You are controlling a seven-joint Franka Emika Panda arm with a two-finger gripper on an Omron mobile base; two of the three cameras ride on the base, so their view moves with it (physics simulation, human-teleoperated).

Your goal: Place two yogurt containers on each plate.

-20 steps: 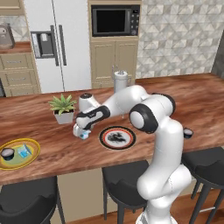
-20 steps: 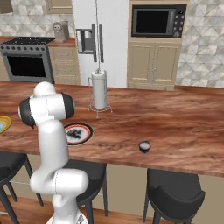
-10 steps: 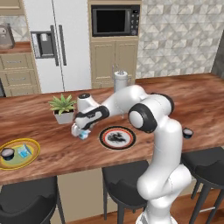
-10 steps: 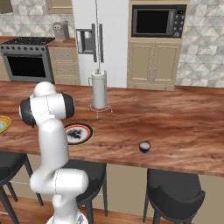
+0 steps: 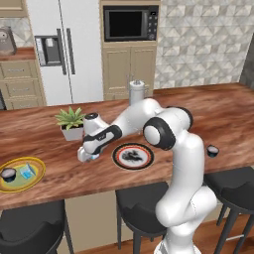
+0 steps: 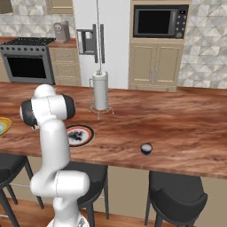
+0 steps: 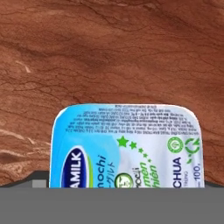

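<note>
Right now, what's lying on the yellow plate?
The yellow plate holds a round dark yogurt cup and a light blue square one side by side. What's inside them can't be seen, since their tops are shut.

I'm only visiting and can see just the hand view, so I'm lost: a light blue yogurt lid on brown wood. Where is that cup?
Observer: The light blue cup sits on the counter, just left of the white plate, under the tool.
Visitor: Anything on that plate?
Observer: No cups. The yellow plate holds a dark cup and a second light blue cup.
Visitor: Any more?
Observer: Another dark cup stands alone, far right.
</note>
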